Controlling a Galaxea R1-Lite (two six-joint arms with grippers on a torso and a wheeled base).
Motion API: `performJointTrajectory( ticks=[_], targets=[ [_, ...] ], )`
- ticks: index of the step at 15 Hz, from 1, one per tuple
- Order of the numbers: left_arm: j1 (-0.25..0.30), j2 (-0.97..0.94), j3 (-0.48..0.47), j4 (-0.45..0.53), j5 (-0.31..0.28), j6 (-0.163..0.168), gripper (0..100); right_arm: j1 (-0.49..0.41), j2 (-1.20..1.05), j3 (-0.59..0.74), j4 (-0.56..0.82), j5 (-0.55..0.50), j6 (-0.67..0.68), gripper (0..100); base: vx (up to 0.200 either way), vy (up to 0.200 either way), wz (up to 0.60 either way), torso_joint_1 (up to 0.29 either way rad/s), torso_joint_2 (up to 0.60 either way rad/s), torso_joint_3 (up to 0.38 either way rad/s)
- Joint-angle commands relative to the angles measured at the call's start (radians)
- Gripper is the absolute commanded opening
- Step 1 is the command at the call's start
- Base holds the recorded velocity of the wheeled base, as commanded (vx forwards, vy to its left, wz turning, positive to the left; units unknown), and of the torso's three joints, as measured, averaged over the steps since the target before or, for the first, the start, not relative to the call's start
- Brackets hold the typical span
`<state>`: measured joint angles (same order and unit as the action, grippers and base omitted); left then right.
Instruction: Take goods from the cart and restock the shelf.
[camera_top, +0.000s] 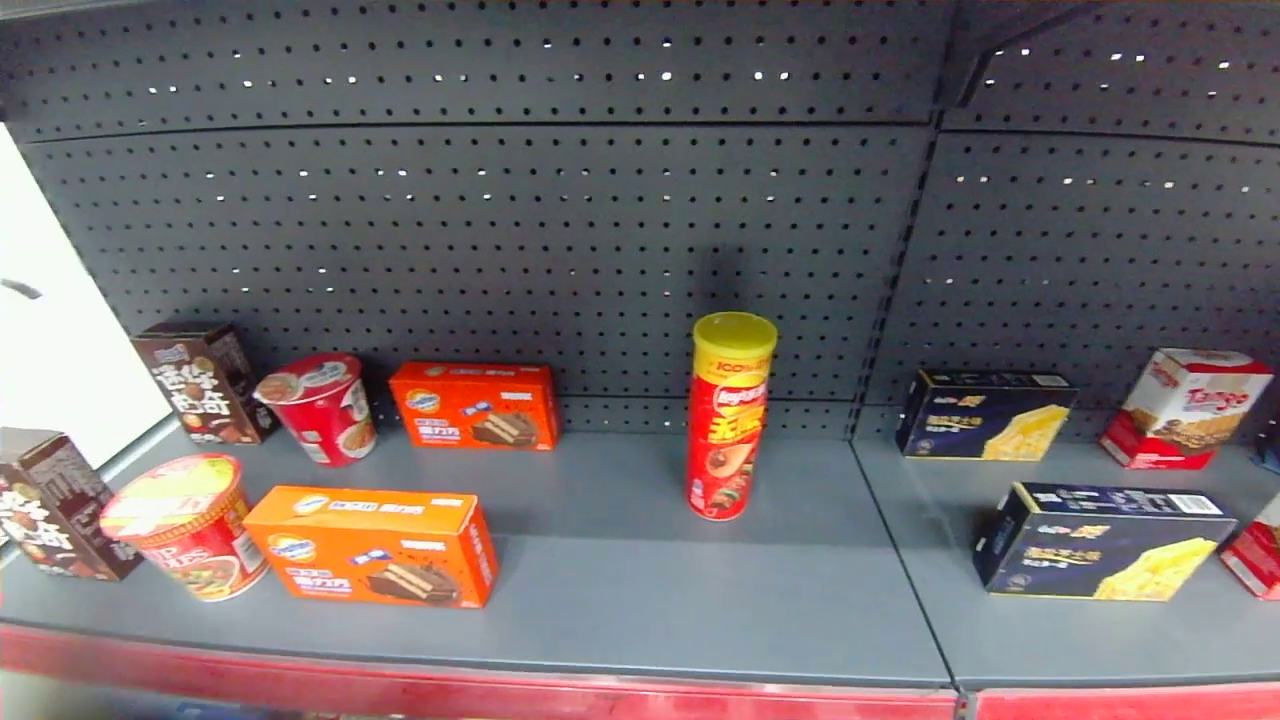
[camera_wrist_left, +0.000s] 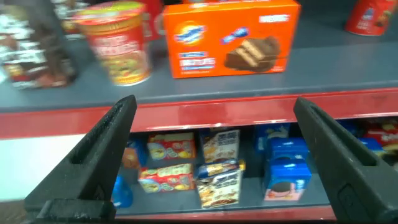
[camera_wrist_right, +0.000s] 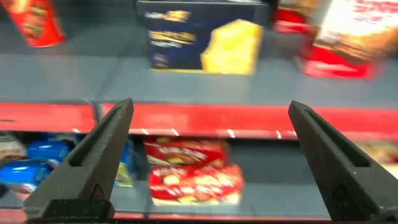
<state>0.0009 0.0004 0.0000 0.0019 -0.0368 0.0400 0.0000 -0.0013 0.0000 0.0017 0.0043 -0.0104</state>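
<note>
Two grippers: we see both spread empty.
Orange box (camera_wrist_left: 231, 38): past shelf edge (camera_wrist_left: 205, 115) from left gripper (camera_wrist_left: 214, 104).
Navy box (camera_wrist_right: 202, 37): same, right gripper (camera_wrist_right: 211, 107).

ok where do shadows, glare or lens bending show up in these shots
head view: the shelf's red front edge bows, so the lens bends lines; the chip canister throws a soft shadow up the pegboard, whose holes glint. right wrist view: small glints on the red edge strip. left wrist view: lower-shelf packets sit in shade.
</note>
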Motion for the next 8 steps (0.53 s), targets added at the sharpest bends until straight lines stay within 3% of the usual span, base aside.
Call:
performJointTrajectory(
  ticks=[1,8],
  targets=[
    [0.001,0.000,0.000,0.000,0.000,0.000,100,0.000,0.001,0.000,-0.002,0.000,0.000,100,0.000,0.000,0.60,0.012,0.00,0.002],
    [0.001,0.000,0.000,0.000,0.000,-0.002,100,0.000,0.001,0.000,0.000,0.000,0.000,100,0.000,0.000,0.60,0.004,0.00,0.002]
  ],
)
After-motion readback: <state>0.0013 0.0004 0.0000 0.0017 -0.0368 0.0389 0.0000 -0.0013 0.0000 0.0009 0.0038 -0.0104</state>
